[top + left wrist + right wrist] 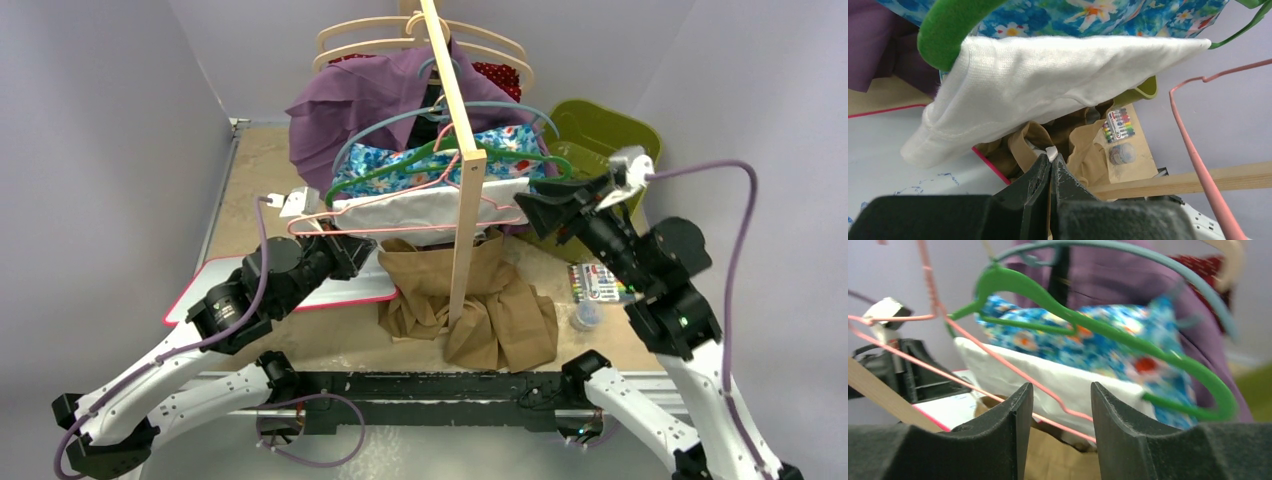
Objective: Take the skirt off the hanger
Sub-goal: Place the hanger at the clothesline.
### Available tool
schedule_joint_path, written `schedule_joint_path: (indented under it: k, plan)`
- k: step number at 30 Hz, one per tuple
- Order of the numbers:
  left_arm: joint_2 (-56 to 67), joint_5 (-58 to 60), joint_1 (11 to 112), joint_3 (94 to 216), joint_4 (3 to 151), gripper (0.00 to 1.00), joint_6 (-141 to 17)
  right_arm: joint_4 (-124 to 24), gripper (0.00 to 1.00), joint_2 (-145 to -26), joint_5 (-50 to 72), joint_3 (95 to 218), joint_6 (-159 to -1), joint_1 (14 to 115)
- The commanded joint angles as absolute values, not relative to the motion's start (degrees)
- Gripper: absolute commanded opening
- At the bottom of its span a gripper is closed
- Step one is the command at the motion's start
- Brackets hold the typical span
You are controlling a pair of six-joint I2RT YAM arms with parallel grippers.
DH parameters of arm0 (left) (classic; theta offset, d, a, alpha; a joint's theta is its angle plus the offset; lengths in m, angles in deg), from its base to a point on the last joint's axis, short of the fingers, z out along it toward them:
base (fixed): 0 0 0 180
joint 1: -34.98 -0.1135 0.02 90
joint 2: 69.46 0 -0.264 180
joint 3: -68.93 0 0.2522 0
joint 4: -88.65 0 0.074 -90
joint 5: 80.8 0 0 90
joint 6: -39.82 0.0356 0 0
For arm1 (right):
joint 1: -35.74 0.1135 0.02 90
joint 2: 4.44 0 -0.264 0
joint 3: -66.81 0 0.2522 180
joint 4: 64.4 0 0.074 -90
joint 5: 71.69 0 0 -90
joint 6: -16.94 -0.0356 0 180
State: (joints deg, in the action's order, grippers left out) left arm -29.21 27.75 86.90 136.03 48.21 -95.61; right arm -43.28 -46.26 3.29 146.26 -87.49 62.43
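Top external: wooden post fronts pink hanger; skirt below; left end effector pinched; right end effector parted.

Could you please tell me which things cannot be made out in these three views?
1. Top view: whether the left gripper holds anything between its tips.
2. Top view: the upper edge of the tan skirt, covered by the white garment and the wooden post.
3. Right wrist view: the end of the pink hanger hidden behind the right finger of the right gripper.
4. Left wrist view: print on the marker pack, too small.
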Motion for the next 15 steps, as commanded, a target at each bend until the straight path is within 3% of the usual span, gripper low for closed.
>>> schedule_joint_path:
  k: [1, 9, 15]
  plan:
    - [-29.82, 29.63, 87.07, 135.24, 53.18, 0.00, -96.89, -30.26, 0.51, -39.04, 25.06, 143.75, -94.57, 62.59]
    - [-30.22, 30.08, 87.07, 135.72, 52.88, 0.00, -97.46, -24.32, 0.51, -32.87, 23.38, 133.90, -108.93, 62.55]
    - [-29.86, 30.05, 87.09, 136.08, 51.93, 0.00, -97.19, -30.87, 0.53, -35.07, 11.95, 122.42, -115.30, 62.49]
